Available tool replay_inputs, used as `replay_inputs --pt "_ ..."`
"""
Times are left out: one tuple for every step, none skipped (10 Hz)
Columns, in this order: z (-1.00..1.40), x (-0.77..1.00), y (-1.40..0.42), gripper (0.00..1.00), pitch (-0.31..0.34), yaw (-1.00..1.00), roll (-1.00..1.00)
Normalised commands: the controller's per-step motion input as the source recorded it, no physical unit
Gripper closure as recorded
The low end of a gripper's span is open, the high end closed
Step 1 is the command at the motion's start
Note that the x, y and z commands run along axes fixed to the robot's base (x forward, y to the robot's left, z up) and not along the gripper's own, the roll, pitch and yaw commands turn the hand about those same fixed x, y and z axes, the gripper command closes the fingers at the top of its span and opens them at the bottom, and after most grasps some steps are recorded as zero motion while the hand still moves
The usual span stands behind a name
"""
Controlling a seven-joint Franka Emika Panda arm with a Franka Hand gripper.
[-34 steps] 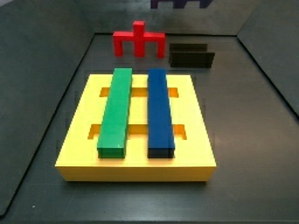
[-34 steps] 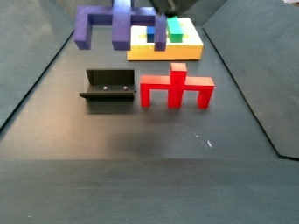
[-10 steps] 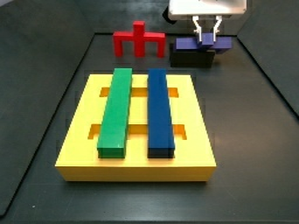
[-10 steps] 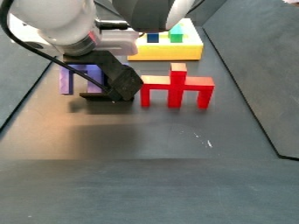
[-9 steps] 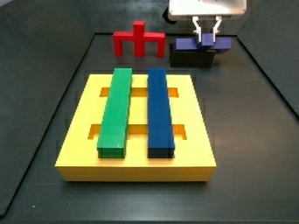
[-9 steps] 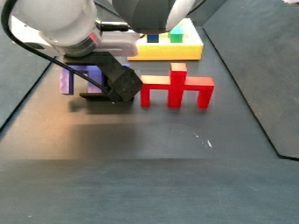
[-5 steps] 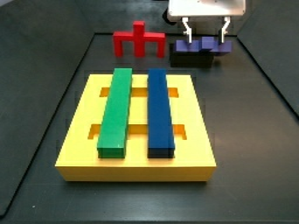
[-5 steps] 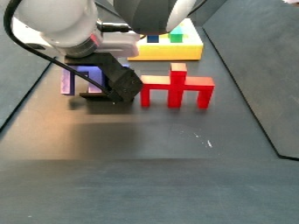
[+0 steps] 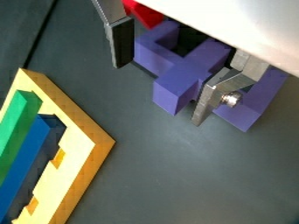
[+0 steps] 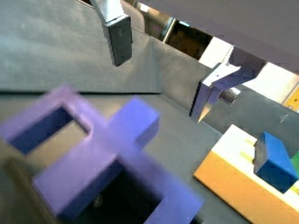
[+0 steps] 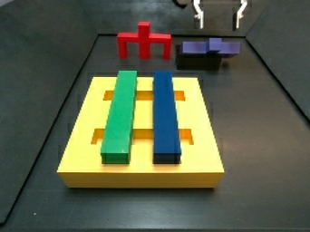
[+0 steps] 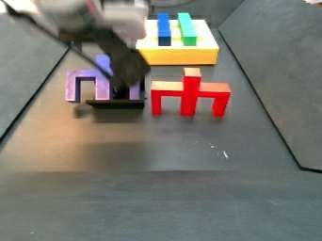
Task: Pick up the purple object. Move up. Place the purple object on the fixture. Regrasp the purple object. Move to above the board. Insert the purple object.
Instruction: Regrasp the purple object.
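- Since half a second ago we see the end effector lifted off the purple object; it now sits at the top edge of a side view, fingers spread, holding nothing.
- Purple object lies on the fixture, flat on top and overhanging toward the right in that side view.
- In a side view from the opposite end, going left to right: purple object on the left with its legs pointing down toward the camera, fixture under and just right of it, red piece just beside the fixture on the right.
- Arm in that view is motion-blurred above the purple object; we can't read the end effector's opening there.
- Board sits behind, near the far end of the floor, green bar and blue bar on it.
- Back in the board-side view, left to right: green bar, then blue bar, parallel on the board; red piece stands upright behind the board, left of the fixture.
- In both wrist views the silver fingers stand wide apart, clear of the purple object below them; nothing between the pads.
- Wrist view also shows the purple object up close and blurred, board corner off to one side.
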Motion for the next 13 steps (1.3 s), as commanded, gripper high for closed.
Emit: replay_inputs --pt "0.11 -0.03 -0.16 0.00 0.000 0.13 1.00" --pt "0.03 0.00 -0.12 0.00 0.074 0.22 1.00" --pt "0.01 0.00 -0.07 0.00 0.071 0.28 1.00" --pt "0.00 0.00 -0.06 0.00 0.066 0.29 1.00" --pt "0.00 0.00 -0.06 0.00 0.066 0.29 1.00" --pt "0.00 0.00 -0.06 0.00 0.071 0.29 1.00" --pt "0.00 0.00 -0.06 0.00 0.069 0.29 1.00" --pt "0.01 -0.03 -0.14 0.00 0.000 0.21 1.00" --pt "0.03 0.00 -0.23 0.00 -0.046 0.09 1.00" --pt "0.03 -0.02 -0.35 0.00 -0.120 0.00 1.00" --pt "0.03 -0.06 -0.34 0.00 -0.140 -0.09 1.00" --pt "0.01 0.00 -0.21 0.00 -0.140 -0.23 1.00" --pt "0.01 -0.04 -0.16 0.00 -0.071 -0.25 1.00"
